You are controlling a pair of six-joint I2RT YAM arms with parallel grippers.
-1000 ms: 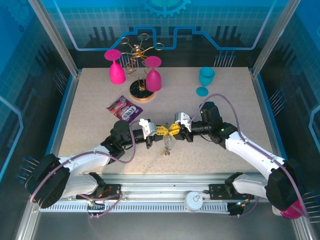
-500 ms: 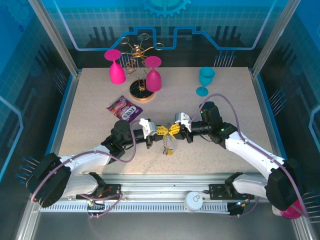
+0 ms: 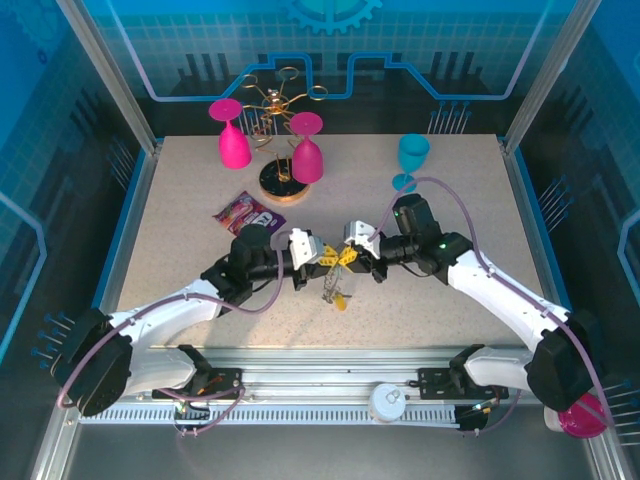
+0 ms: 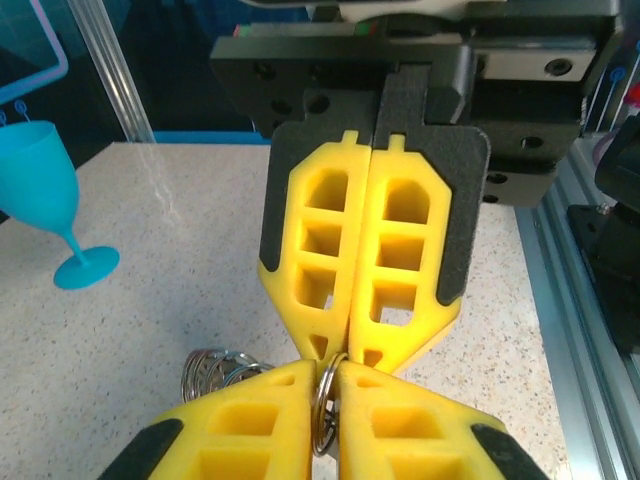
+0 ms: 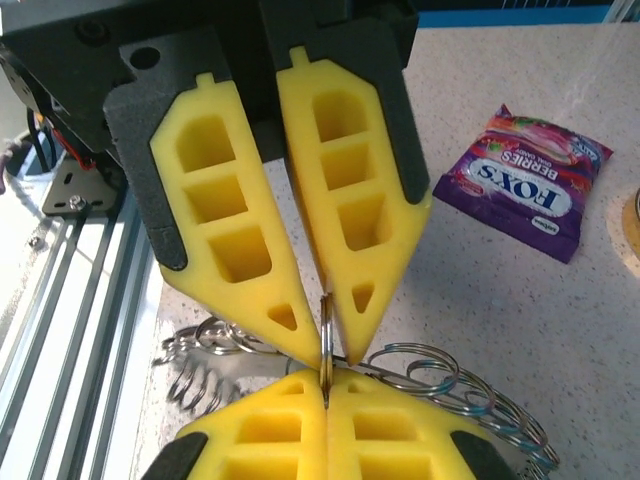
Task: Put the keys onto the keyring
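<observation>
Keyring (image 3: pixel 334 284), wire-looped: hangs over mid-table (image 3: pixel 180 210) between grippers met tip to tip, one loop pinched by right gripper (image 3: pixel 349 256), jaws fully together, with left gripper's jaws slightly open around it; yellow key (image 3: pixel 342 301) lowest.

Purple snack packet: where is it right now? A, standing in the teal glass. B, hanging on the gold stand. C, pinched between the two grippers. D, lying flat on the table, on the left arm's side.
D: the purple snack packet lies flat on the table, left of the middle, with nothing gripping it.
</observation>
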